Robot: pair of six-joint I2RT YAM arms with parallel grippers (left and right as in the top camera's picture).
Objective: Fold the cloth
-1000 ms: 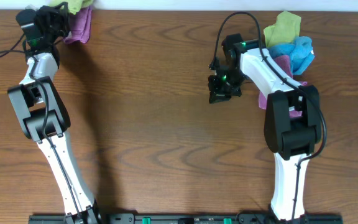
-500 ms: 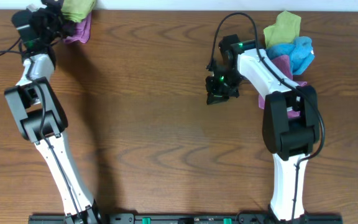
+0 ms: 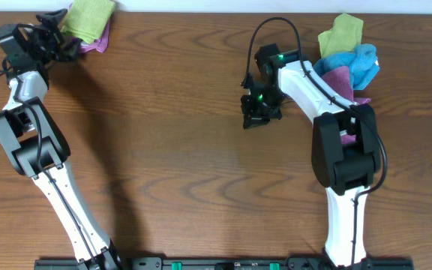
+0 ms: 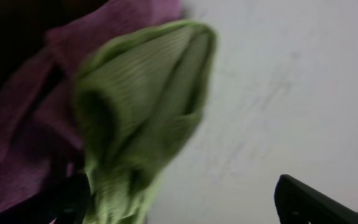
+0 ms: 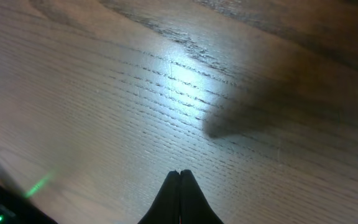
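Seen from above: a wood-grain counter (image 3: 163,165) with an arm on each side. The ribbed green cloth (image 4: 142,106) lies bunched in the far left corner. It rests on a purple cloth (image 4: 23,130), close to a white wall (image 4: 278,74).

My left gripper (image 4: 179,194) faces it, jaws spread wide and holding nothing. My right gripper (image 5: 180,186) hangs over bare counter near the middle, jaws pressed together and empty.

The green cloth looks light, soft and limp. I would pinch a loose outer edge, not the bunched middle. The wall crowds that corner, while the counter's centre offers open room to spread it.
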